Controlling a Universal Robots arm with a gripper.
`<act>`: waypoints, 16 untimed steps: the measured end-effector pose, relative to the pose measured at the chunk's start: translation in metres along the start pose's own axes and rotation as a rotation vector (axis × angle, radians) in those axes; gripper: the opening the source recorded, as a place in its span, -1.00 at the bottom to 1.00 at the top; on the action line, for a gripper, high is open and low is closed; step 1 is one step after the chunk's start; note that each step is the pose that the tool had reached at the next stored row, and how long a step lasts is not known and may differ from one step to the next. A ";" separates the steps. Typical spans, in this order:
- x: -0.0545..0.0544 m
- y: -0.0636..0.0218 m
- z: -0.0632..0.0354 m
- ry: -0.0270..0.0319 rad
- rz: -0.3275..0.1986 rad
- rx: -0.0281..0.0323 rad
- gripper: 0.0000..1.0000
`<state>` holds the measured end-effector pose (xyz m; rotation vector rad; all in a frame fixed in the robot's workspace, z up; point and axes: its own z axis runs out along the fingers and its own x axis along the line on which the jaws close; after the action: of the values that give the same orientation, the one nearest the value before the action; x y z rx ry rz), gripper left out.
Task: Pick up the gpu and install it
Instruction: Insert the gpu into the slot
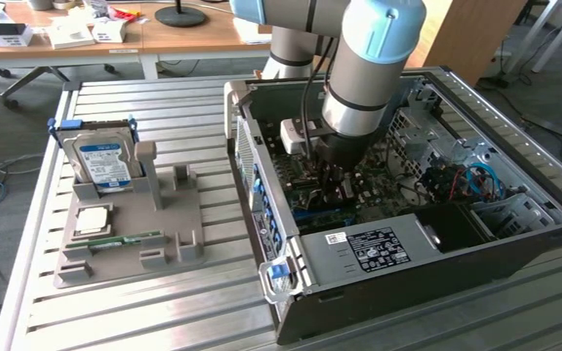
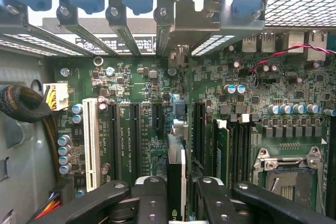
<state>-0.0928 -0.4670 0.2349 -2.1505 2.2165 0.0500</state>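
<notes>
The gpu is a thin dark card seen edge-on, standing upright between my two black fingers. My gripper is shut on it. The card sits low over the green motherboard, in line with the expansion slots, and its far end reaches toward the metal bracket openings at the case's rear wall. In the exterior view, my gripper is deep inside the open computer case, pointing down at the board.
Black slots and a white slot lie beside the card; memory slots and the processor socket lie on its other side. Left of the case, a grey holder carries a hard drive and a memory stick.
</notes>
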 end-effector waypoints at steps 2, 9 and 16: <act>0.000 0.0000 0.0000 -0.0012 0.000 0.0004 -0.47; 0.000 -0.0001 -0.0007 -0.0057 0.000 0.0008 -0.47; 0.000 0.0001 -0.0057 -0.0081 0.000 -0.0018 -0.47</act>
<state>-0.0930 -0.4669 0.2406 -2.1472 2.2130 0.0607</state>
